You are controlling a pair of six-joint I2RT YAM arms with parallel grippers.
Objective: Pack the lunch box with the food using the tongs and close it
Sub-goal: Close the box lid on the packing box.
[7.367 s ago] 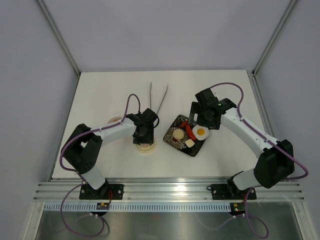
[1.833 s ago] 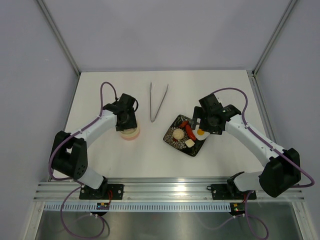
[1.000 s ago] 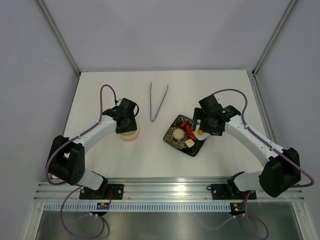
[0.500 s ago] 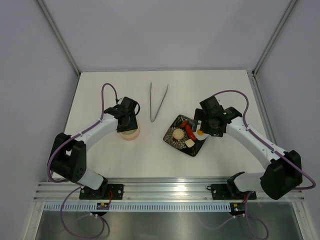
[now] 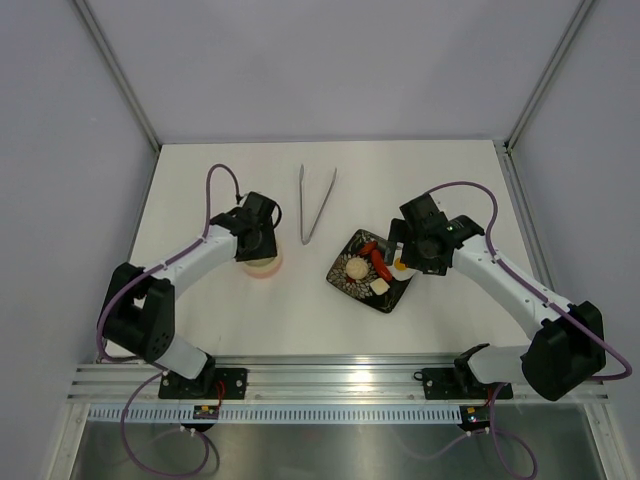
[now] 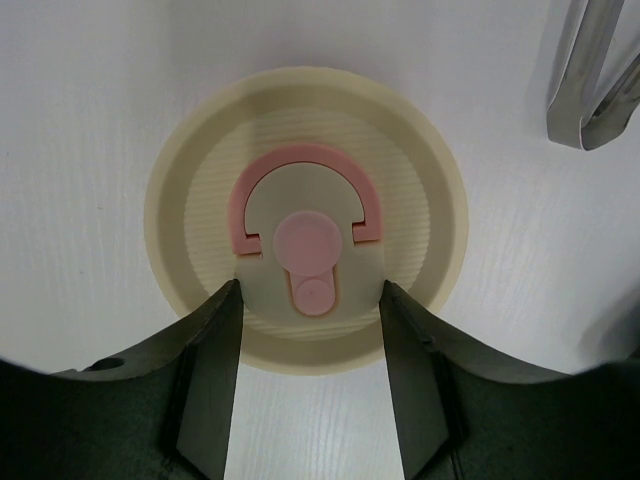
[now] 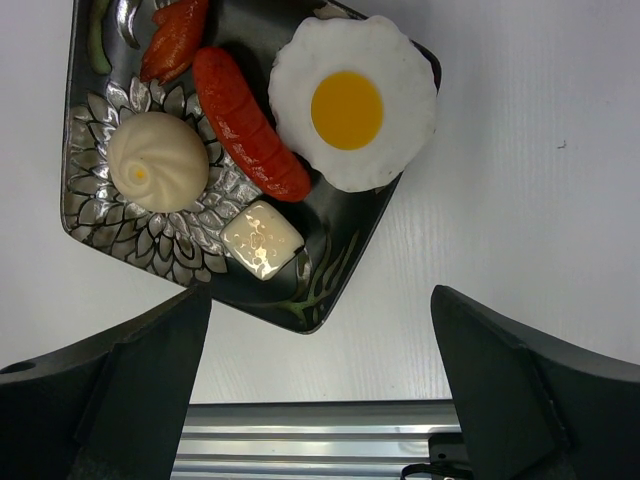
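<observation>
Your tongs [image 5: 314, 205] lie flat on the table [image 5: 450, 180], at about 1 o'clock from the lunch box [image 5: 262, 268], arms apart and clamped on nothing (joined end at 6 o'clock). Your left gripper [image 6: 310, 290] is closed on the pale centre piece of the lid [image 6: 305, 130]. Your right gripper [image 7: 320, 300] hangs wide open over the food [image 7: 350, 100] on the black plate [image 7: 340, 265], at 3 o'clock from the box.

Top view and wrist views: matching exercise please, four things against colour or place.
Things:
1. tongs
2. fried egg
3. lunch box lid
4. sausage

Colour or place:
A. cream with a pink mark
B. red, mid plate
C. grey metal, lying on the table
D. white and yellow, at a plate corner

Pairs: 1-C, 2-D, 3-A, 4-B
</observation>
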